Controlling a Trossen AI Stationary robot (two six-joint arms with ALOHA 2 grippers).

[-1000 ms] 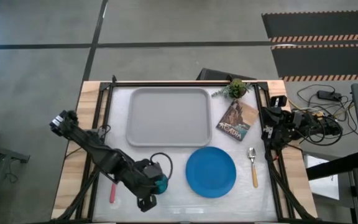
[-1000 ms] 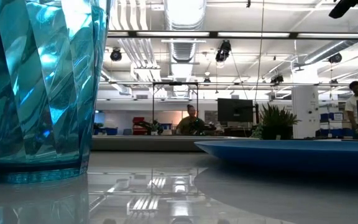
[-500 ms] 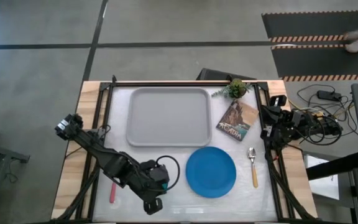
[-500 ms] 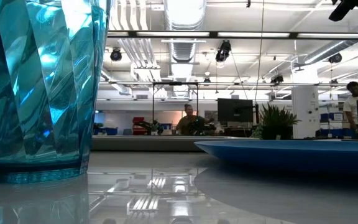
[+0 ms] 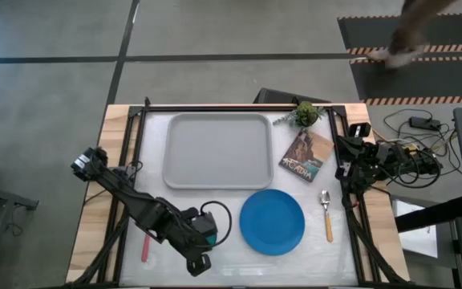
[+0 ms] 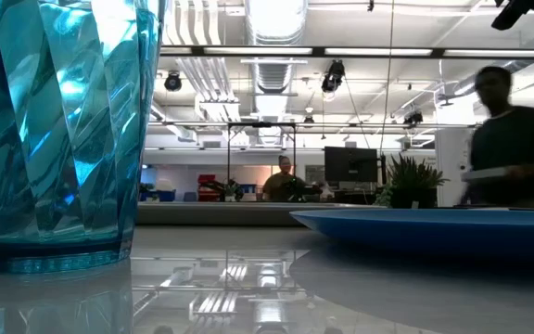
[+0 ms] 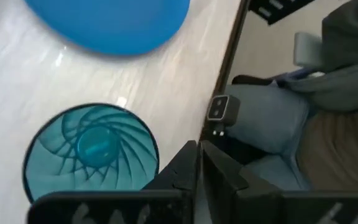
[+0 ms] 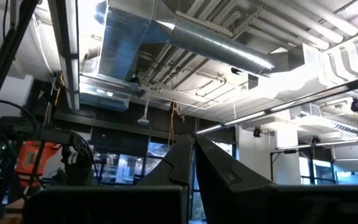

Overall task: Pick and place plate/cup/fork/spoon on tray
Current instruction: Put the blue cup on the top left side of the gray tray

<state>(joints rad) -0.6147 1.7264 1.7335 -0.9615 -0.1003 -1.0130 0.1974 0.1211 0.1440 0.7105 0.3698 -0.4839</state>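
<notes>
The teal cup point(image 5: 208, 233) stands upright on the table near its front edge, left of the blue plate point(image 5: 272, 222); it fills the left of the low view point(image 6: 58, 130). My left gripper point(image 5: 200, 262) is shut and hangs just on the near side of the cup point(image 7: 92, 155), its fingers point(image 7: 197, 171) beside the rim and apart from it. The pink-handled fork point(image 5: 144, 249) lies at the front left. The orange-handled spoon point(image 5: 327, 218) lies right of the plate. The grey tray point(image 5: 217, 150) sits at the back. My right gripper point(image 8: 191, 162) is shut at the table's right edge, pointing up.
A brownish picture card point(image 5: 305, 155) and a small potted plant point(image 5: 305, 114) lie right of the tray. The left arm's cable loops beside the cup point(image 5: 219, 215). A person point(image 6: 508, 139) moves through the room behind the table.
My left gripper has gone a little toward the table's right edge, staying on the near side of the cup. The cup has kept still. A person has walked into the low view at the right.
</notes>
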